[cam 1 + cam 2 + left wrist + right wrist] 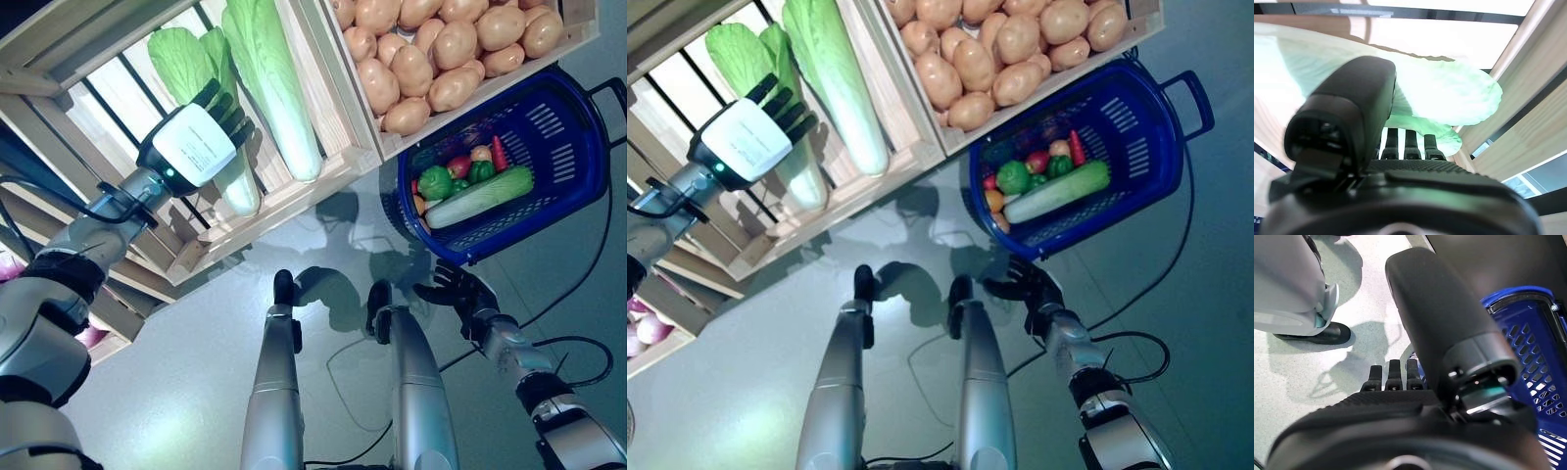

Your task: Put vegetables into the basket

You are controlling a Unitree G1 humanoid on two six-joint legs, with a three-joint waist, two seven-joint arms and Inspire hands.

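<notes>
My left hand (196, 145) reaches into a wooden crate (284, 196) on the stand, its fingers straight and laid over a long pale green cabbage (179, 57). The left wrist view shows the straight fingers (1411, 144) against the cabbage's leafy end (1449, 93). The blue basket (568, 147) stands on the floor at the right and holds a long pale green vegetable (480, 196), a green pepper (434, 182), a red round one (458, 164) and a slim red one (499, 153). My right hand (460, 292) is open just beside the basket's near rim (1528, 333).
A second long cabbage (274, 88) lies right beside my left hand in the same crate. Another crate of the stand (392, 142) overhangs the basket's far side. Grey floor (176, 392) lies between the stand and the basket.
</notes>
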